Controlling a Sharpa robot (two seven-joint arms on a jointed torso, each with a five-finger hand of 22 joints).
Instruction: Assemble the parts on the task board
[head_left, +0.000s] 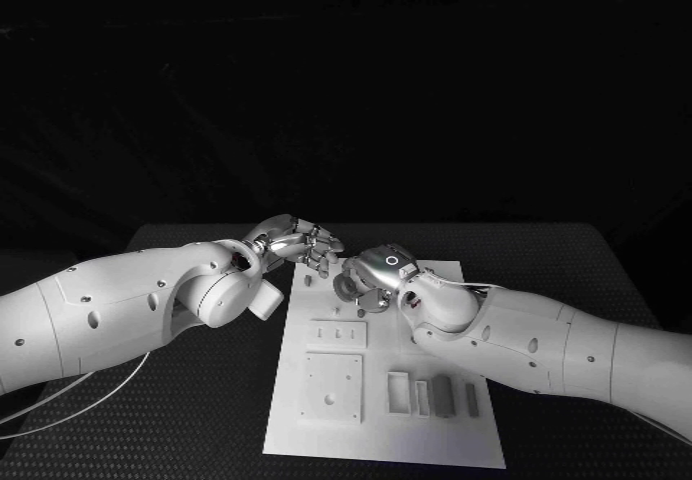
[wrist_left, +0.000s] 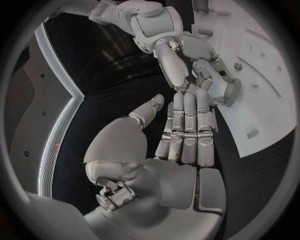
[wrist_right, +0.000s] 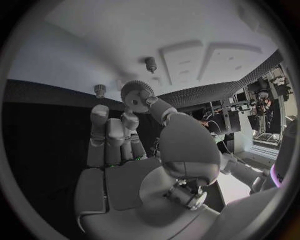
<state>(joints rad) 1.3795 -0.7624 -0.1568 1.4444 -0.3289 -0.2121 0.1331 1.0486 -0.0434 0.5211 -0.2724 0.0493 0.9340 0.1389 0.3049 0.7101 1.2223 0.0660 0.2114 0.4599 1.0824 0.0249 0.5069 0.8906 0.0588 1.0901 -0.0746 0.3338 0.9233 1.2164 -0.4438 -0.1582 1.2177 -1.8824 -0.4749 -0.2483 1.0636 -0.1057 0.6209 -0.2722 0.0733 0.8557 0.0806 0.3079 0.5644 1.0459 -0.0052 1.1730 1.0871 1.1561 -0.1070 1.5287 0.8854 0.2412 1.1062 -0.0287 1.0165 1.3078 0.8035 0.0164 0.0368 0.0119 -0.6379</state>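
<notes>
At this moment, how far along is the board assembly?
Early. Nothing plainly looks assembled: the two pegs on the task board stand bare. In hand: the right hand pinches a gear above the board, and the left hand hovers beside it, holding nothing. Left: seating the gear; whether other parts remain is unclear.

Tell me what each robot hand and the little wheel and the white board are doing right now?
Right hand: pinches the gear.
Gear: held up above the board.
Left hand: fingers partly curled, holds nothing.
Board: lies flat on the table.
Pegs: stand upright, bare.
</notes>
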